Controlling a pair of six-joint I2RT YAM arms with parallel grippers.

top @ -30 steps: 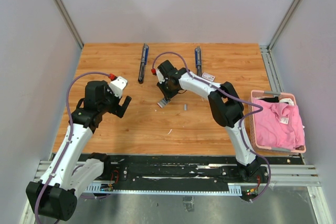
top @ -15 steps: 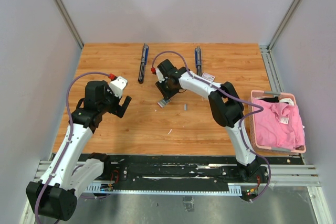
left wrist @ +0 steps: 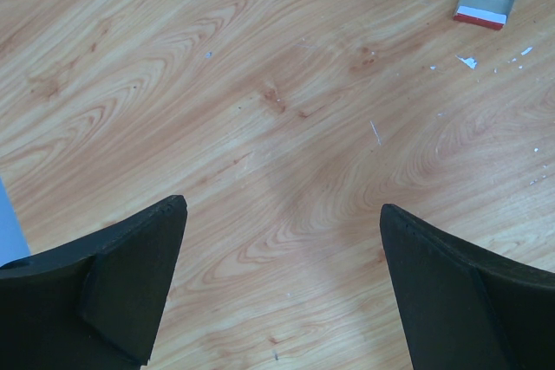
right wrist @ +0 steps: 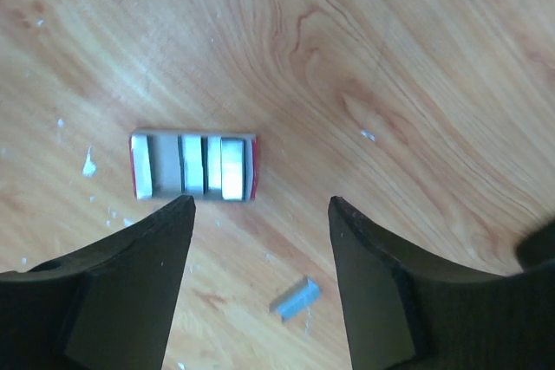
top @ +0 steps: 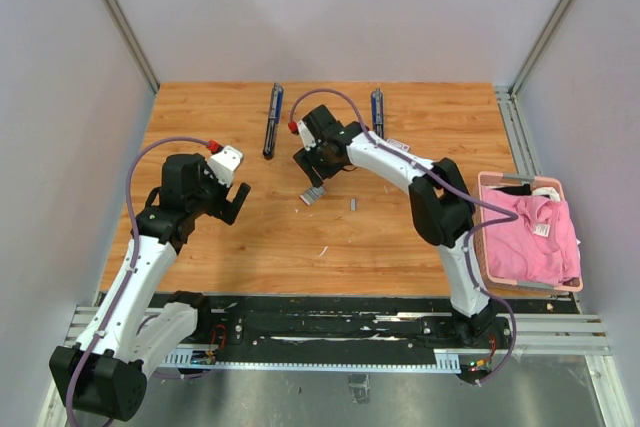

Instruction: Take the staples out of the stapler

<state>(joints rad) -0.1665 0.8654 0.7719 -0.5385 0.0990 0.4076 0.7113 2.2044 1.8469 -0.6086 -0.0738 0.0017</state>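
Two jaw pairs stood apart and empty. The right gripper [right wrist: 260, 214] hung over an open tray [right wrist: 134, 166] holding silvery staples [right wrist: 221, 165] in short strips, with one loose strip [right wrist: 295, 296] near it on the table [right wrist: 390, 58]. The left gripper [left wrist: 282, 214] hovered over wood alone. Unloading appeared partly done; whether either stapler [top: 272, 119] at the far edge held more could not be told.
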